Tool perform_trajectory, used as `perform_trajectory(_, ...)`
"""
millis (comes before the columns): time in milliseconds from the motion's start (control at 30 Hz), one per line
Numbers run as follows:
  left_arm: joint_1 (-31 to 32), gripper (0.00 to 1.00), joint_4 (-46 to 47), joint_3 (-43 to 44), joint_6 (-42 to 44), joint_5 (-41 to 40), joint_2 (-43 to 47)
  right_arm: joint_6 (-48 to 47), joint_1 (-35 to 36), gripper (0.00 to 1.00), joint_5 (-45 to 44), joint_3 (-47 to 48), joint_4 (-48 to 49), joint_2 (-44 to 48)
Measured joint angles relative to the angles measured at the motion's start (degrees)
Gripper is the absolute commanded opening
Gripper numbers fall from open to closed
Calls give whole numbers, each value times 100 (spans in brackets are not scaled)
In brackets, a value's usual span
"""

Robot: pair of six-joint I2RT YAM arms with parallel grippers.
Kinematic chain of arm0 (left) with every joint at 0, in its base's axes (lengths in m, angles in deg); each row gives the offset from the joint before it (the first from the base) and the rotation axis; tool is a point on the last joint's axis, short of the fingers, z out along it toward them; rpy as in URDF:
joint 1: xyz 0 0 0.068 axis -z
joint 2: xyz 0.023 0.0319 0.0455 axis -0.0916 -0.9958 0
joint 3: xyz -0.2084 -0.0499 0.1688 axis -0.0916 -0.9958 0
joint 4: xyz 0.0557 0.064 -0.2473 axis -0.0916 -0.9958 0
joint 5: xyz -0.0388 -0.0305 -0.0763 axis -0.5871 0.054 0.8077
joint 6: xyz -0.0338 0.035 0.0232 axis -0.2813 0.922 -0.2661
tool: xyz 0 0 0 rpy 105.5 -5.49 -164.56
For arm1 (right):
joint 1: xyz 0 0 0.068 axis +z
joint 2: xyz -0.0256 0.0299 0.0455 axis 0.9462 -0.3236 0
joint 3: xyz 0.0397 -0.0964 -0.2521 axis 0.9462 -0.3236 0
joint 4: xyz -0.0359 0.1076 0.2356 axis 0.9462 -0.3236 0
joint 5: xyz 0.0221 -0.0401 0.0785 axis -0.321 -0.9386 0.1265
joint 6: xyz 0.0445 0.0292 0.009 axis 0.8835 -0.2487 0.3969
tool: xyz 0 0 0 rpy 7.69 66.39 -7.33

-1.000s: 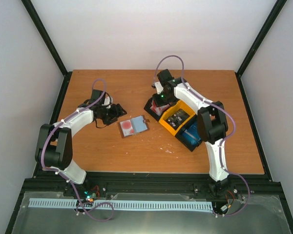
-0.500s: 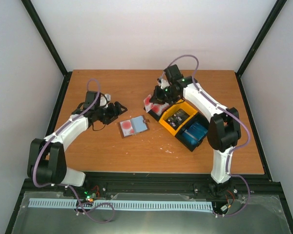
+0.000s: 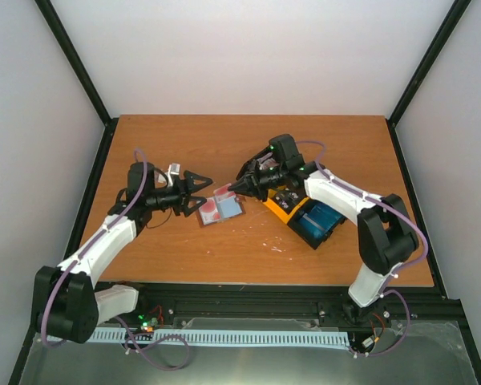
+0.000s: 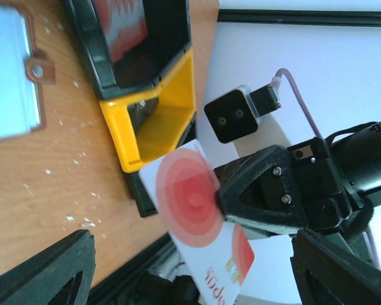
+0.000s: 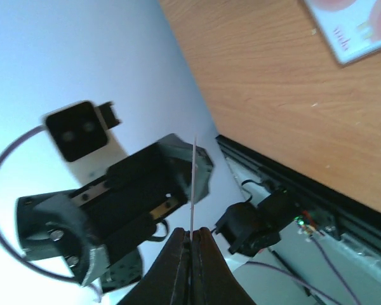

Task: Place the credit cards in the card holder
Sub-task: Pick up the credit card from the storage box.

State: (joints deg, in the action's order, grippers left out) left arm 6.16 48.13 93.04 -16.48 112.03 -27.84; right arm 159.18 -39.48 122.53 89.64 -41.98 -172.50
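**Wooden tabletop, white walls: card held out between two arms**

Orange-brown wooden tabletop in a white-walled cell. The right tool is pinched tight on one edge of a red-and-white plastic credit card and holds it in the air, facing the left tool, whose jaws gape wide with nothing in them. The brown leather-like card holder lies open just below, with a red-marked card already on its grey-blue lining. This looks like a handover or re-grip before insertion. Next, the left jaws would need to close squarely on the free edge. A yellow plastic bin and a black plastic bin of spare cards crowd the right arm's side.
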Motion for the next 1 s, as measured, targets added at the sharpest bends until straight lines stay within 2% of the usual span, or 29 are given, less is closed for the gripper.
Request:
perform_trajectory(100,0,82,271,-245,-590,203,295,555,39,3,20,-214,461,299)
perform_trajectory(300,0,65,1189,-599,-1622,601,511,1113,192,3,2,-306,1113,415)
perform_trajectory(533,0,36,1808,-660,-2284,837,520,1257,461,3,7,-319,1600,415)
perform_trajectory(800,0,4,2017,-726,-2461,868,520,831,514,3,7,-315,1746,415)
perform_trajectory(900,-7,1,2109,-734,-2481,859,522,605,514,3,4,-315,1755,413)
perform_trajectory(1000,-9,1,2166,-734,-2496,857,522,411,511,8,7,-313,1803,413)
